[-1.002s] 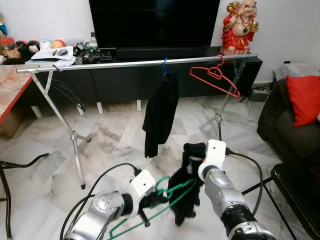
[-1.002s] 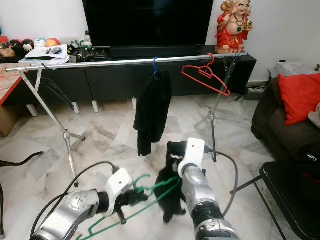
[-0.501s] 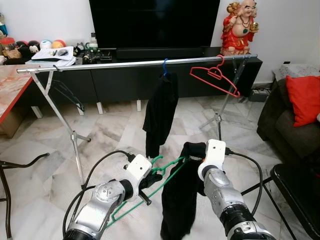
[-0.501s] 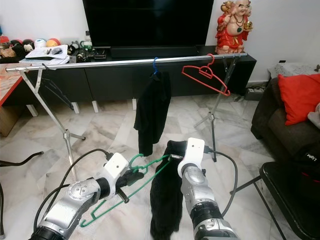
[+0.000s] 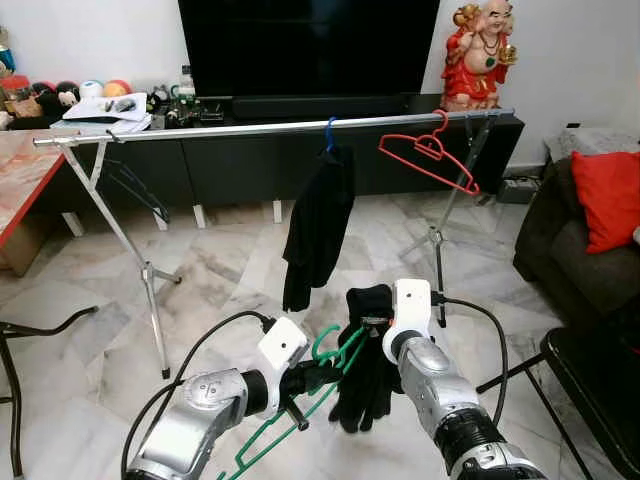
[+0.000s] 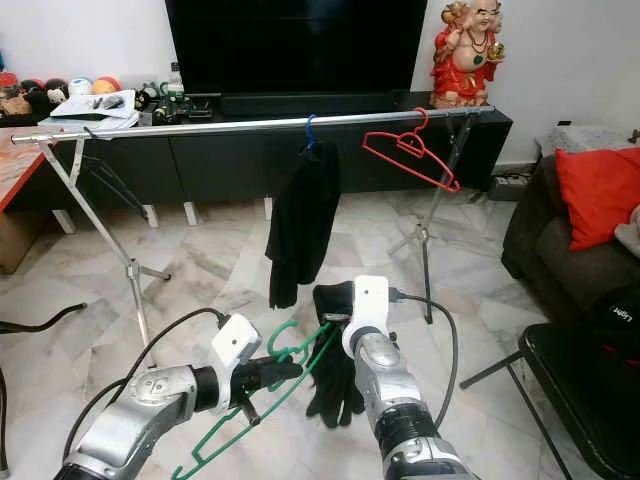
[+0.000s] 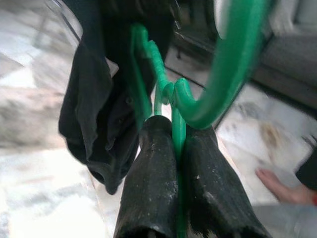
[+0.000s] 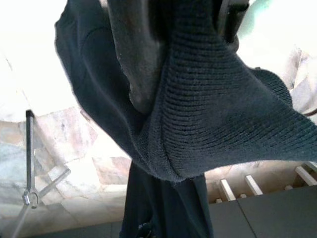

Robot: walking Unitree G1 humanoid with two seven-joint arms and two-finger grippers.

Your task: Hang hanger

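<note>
Marble floor (image 5: 230,270), seemingly glossy, beneath clothes rail (image 5: 250,129)

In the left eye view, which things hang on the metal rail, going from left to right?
Dark empty hanger near the left end → black garment on a blue hanger → red hanger, hanging bare and tilted near the right end of the metal rail.

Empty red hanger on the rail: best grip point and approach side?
Claw the red hanger at its neck, just under the hook, coming from the robot's side of the rail. It hangs tilted, right end low, with open space to its left before the hung black garment.
</note>
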